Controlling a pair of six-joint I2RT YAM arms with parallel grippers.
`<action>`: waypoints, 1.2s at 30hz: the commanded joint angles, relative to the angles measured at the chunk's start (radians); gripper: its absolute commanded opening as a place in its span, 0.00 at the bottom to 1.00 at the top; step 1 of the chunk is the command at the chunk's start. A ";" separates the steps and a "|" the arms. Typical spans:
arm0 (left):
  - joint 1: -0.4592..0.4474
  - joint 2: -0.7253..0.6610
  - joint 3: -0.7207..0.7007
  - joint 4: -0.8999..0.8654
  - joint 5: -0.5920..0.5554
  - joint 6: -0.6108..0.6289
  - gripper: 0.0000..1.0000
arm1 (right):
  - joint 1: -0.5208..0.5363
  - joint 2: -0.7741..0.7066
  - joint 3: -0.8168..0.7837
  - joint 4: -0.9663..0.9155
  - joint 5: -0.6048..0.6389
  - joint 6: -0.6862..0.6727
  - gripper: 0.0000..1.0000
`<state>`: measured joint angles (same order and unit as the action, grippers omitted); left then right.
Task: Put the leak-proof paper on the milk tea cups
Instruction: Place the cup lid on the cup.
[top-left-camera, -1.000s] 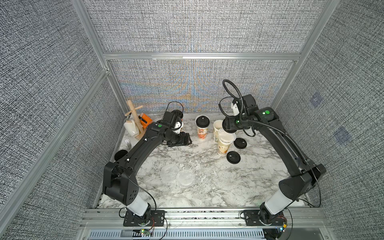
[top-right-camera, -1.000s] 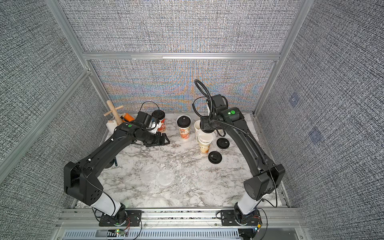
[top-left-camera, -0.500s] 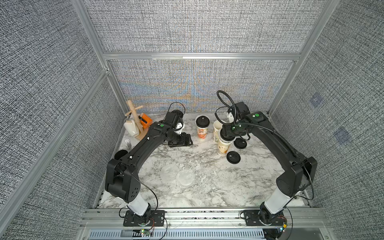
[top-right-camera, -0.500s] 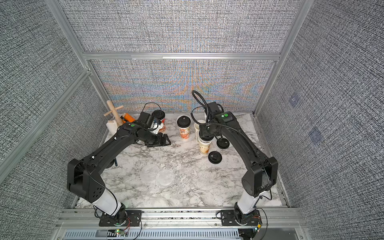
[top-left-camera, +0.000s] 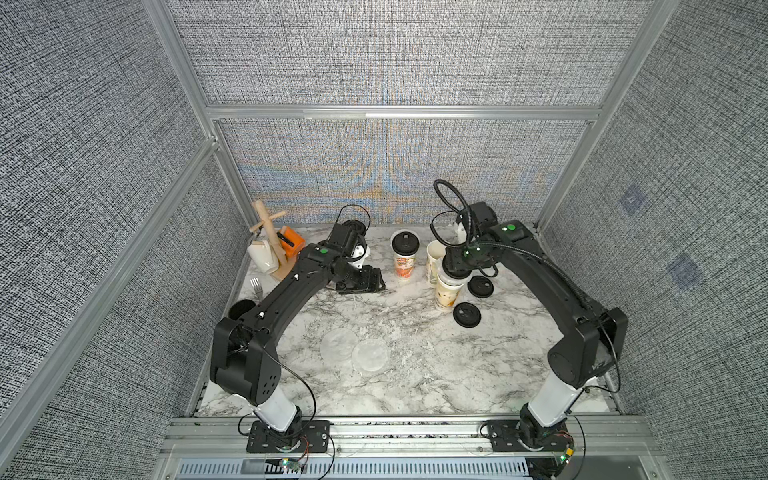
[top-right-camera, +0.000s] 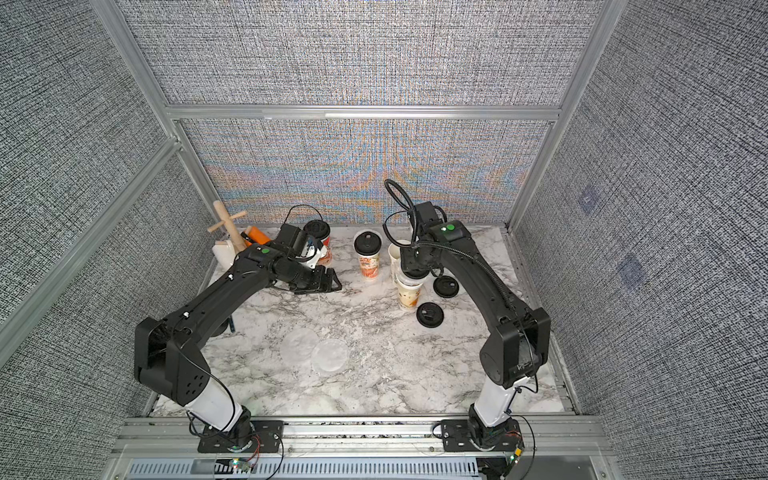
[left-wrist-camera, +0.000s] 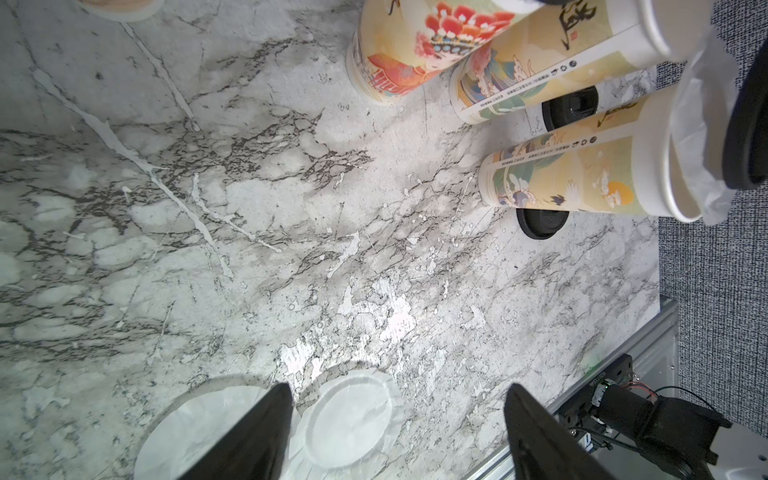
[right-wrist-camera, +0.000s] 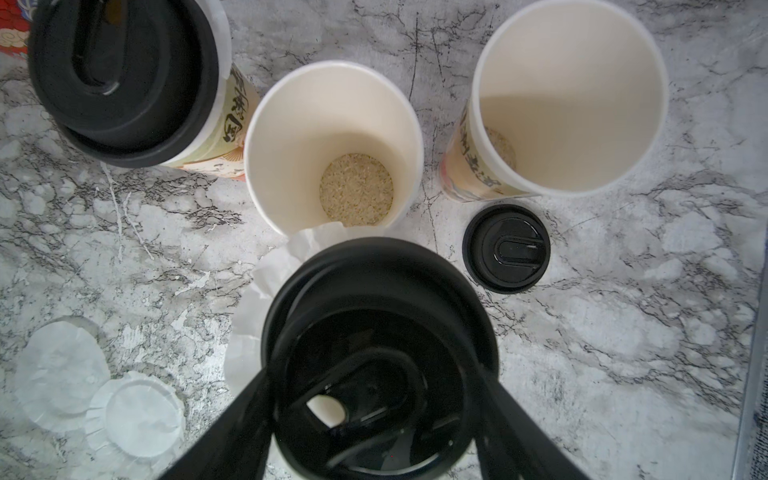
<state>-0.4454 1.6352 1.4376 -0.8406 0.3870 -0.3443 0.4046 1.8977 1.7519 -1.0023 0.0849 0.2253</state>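
My right gripper is shut on a black lid, held right over a beige milk tea cup. A crumpled leak-proof paper sticks out under that lid. Two open milk tea cups stand just behind it. A lidded red-orange cup stands in the middle of the back row. Another lidded cup is behind my left arm. Two loose leak-proof papers lie flat near the table's middle. My left gripper hovers open and empty at the back left.
Two loose black lids lie right of the beige cup. A wooden mug tree with a white and an orange mug stands at the back left. A fork and a black mug sit by the left edge.
My right gripper has come down and nearer with the black lid, onto the paper-covered beige cup. The left arm has barely moved.
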 joint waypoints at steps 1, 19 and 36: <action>-0.001 -0.002 0.001 -0.008 -0.007 0.008 0.82 | 0.003 -0.005 -0.014 0.030 0.000 -0.011 0.71; 0.000 -0.005 0.001 -0.015 -0.010 0.012 0.81 | 0.023 -0.013 -0.071 0.048 -0.005 -0.006 0.71; -0.001 -0.009 0.003 -0.020 -0.013 0.017 0.81 | 0.024 0.004 0.010 -0.028 -0.016 -0.033 0.72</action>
<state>-0.4473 1.6341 1.4376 -0.8467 0.3832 -0.3397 0.4278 1.8923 1.7500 -1.0019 0.0742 0.2180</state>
